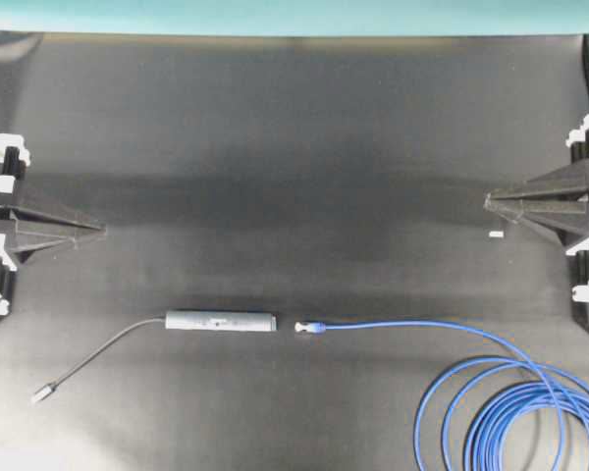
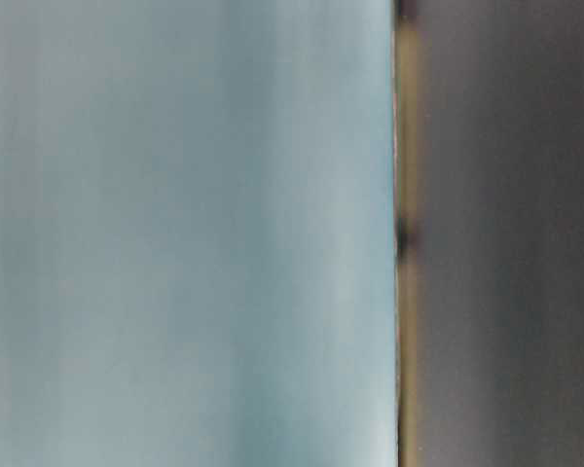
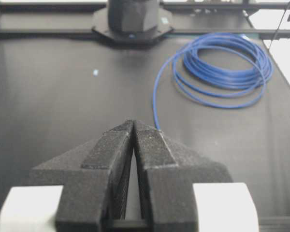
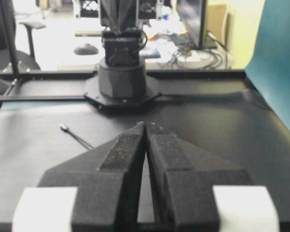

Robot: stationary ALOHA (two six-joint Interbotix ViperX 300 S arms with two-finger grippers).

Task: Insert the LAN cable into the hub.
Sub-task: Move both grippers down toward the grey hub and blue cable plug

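- Presently catalogued, overhead view, clock-face bearings from table point(image 1: 294, 128) centre:
- Hub point(image 1: 221, 321): slim light-grey bar, lying flat at about 7 o'clock, long axis left to right; thin grey lead point(image 1: 108, 348) trailing toward 8 o'clock, ending in small silver plug point(image 1: 43, 395).
- LAN cable point(image 1: 422, 326): bright blue; clear plug point(image 1: 306, 329) at about 6 o'clock, aimed at hub's right end, just beside it, not touching; loose coils point(image 1: 515, 417) at 4 to 5 o'clock.
- Left tool point(image 1: 100, 230): at 9 o'clock, pressed together, pinching nothing, well apart from hub.
- Right tool point(image 1: 488, 201): at 3 o'clock, pressed together, pinching nothing, well apart from cable.
- Table-level view: blurred, nothing legible.
- Progress, judged: nothing done. Plug not yet seated, hub and cable both ungrasped. Remaining: grasp hub, grasp plug end, align, push home.
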